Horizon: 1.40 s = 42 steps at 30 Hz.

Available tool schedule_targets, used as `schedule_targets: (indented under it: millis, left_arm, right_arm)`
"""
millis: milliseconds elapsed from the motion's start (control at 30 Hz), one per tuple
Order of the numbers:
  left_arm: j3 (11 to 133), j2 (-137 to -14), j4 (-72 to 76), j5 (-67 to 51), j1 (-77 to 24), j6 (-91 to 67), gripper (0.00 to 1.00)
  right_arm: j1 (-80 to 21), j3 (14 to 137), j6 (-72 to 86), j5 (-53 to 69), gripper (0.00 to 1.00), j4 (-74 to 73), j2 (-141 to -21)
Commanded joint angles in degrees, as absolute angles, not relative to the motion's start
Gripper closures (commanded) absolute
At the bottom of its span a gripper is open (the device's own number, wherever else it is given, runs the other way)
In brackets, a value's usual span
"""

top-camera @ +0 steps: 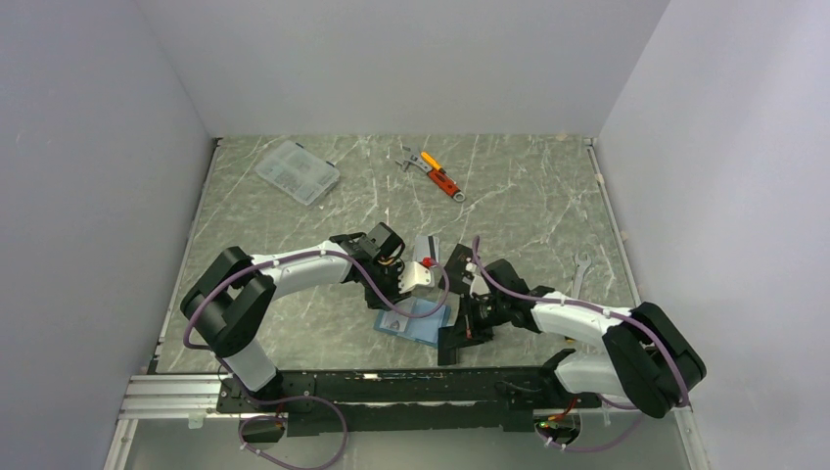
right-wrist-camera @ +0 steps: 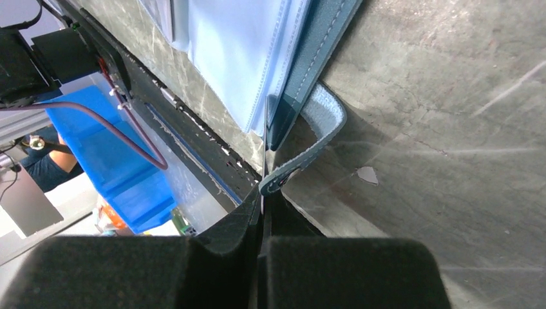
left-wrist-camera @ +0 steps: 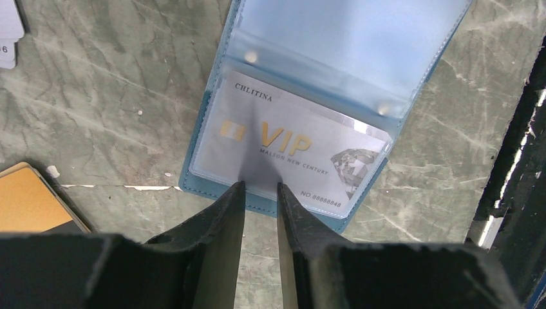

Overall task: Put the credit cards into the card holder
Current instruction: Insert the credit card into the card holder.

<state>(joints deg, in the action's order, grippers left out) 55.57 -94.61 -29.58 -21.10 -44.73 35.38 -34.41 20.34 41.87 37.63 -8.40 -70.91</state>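
While my right gripper (right-wrist-camera: 263, 193) is clamped flat on the grey-blue closing strap (right-wrist-camera: 322, 122), steadying the wallet, my left gripper (left-wrist-camera: 261, 188) hovers with only a slim gap between its fingers. It holds nothing, and its tips sit just at the near rim of the teal-blue folding card holder (left-wrist-camera: 187, 183). Right there in the clear pocket lies the silver-grey VIP credit card (left-wrist-camera: 290, 148), seated under the plastic with its print showing through. That one looks done, I'd say, but the left arm is staying still at the card holder, its fingers closing. Just to the side, an orange-gold credit card (left-wrist-camera: 26, 203) lies on the green marbled table (left-wrist-camera: 96, 116), apart from the card holder. A pale card stack (left-wrist-camera: 9, 32) peeks in at the corner. Next I'd need to lift clear, open wider and get under that thin orange edge, which is tricky on a flat top. Further back are a clear plastic compartment box (top-camera: 297, 171) and an orange-handled adjustable wrench (top-camera: 440, 174), well out of it.
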Motion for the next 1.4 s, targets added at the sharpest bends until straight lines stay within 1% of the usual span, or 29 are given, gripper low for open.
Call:
schedule_targets:
  millis: [0, 267, 667, 733, 967, 1100, 1367]
  left_arm:
    - [55.97, -95.02, -29.95, -21.53, -45.15, 36.3, 0.7]
    - [55.94, -95.01, -30.1, -21.5, -45.13, 36.33, 0.71]
    - [56.6, -94.01, -32.33, -21.53, -45.05, 38.04, 0.72]
    - [56.68, -93.28, -33.73, -22.57, -44.84, 39.69, 0.72]
    - [56.08, -91.06, -37.18, -24.35, -43.02, 45.25, 0.67]
    - [56.91, -89.44, -40.95, -27.8, -41.28, 48.95, 0.69]
    - [57.21, -87.36, -43.42, -30.23, -38.42, 52.15, 0.68]
  right_arm:
    - [-34.28, 22.93, 40.36, 38.95, 1.0, -6.92, -71.03]
    - [-34.31, 24.34, 39.38, 39.52, 1.0, -7.86, -71.49]
    - [-34.57, 27.31, 41.78, 40.73, 1.0, -3.68, -72.44]
    - [-34.74, 28.49, 42.04, 40.5, 1.0, -3.08, -73.41]
    - [-35.09, 31.75, 42.5, 39.96, 1.0, -0.36, -79.36]
    - [-35.32, 33.0, 43.91, 40.1, 1.0, 3.8, -82.57]
    - [-36.62, 35.22, 44.98, 39.45, 1.0, 6.61, -87.31]
